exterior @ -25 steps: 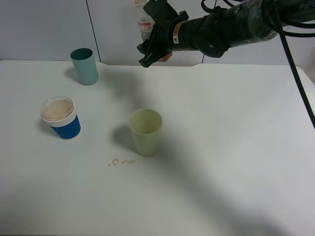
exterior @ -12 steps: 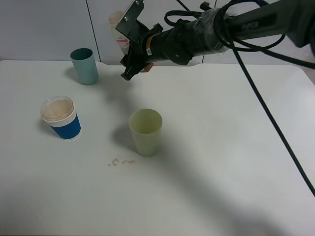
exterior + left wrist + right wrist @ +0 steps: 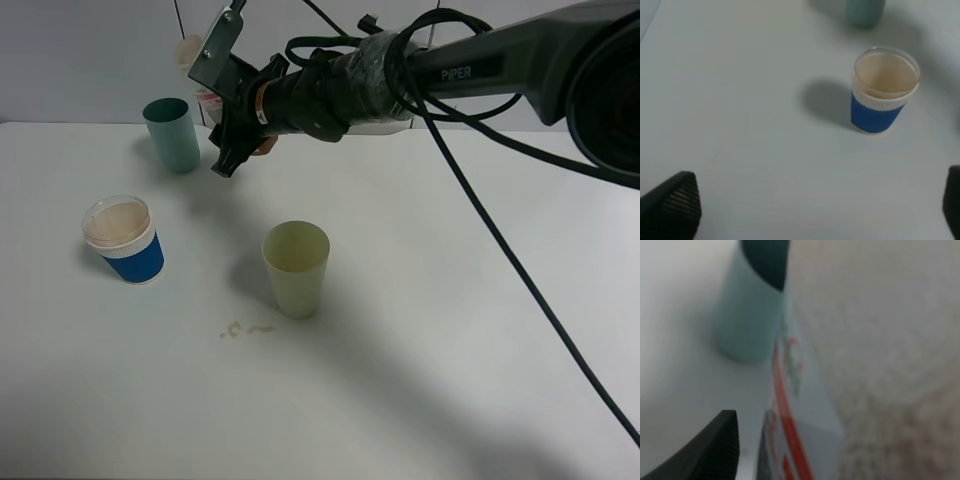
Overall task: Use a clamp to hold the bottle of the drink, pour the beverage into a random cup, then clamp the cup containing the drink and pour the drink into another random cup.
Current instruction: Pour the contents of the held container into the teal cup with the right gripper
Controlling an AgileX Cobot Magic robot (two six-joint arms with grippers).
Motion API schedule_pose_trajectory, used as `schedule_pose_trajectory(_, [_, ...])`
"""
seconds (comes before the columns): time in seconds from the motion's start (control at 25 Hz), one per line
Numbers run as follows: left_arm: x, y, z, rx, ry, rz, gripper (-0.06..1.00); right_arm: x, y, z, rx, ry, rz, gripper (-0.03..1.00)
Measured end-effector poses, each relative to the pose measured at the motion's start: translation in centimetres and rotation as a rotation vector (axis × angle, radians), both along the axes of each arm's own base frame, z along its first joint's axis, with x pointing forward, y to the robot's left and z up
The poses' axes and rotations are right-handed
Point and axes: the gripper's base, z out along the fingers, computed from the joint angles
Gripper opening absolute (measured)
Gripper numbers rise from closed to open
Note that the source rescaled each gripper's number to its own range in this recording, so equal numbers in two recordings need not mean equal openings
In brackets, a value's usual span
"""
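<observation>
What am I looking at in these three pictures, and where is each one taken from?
It is a robot with two arms, each ending in a two-fingered gripper. The wide picture comes from a camera high above the white table; the other two come from cameras on the wrists. On the table stand a blue cup with brownish drink inside, a teal cup and a pale green cup, plus a few small brownish drops. The right gripper is shut on a small bottle with a red-and-white label, near the teal cup. The left gripper is open and empty, facing the blue cup.
</observation>
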Motion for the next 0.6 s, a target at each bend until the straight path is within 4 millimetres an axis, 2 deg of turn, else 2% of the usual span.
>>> schedule_pose_trajectory(0.44, [0.0,0.0,0.0,0.0,0.0,0.0,0.93,-2.6,2.4,-0.4,-0.085,-0.007,0.071,0.02])
schedule_pose_trajectory(0.6, [0.0,0.0,0.0,0.0,0.0,0.0,0.93,-2.9,2.7,-0.3,-0.101,-0.026,0.093,0.02])
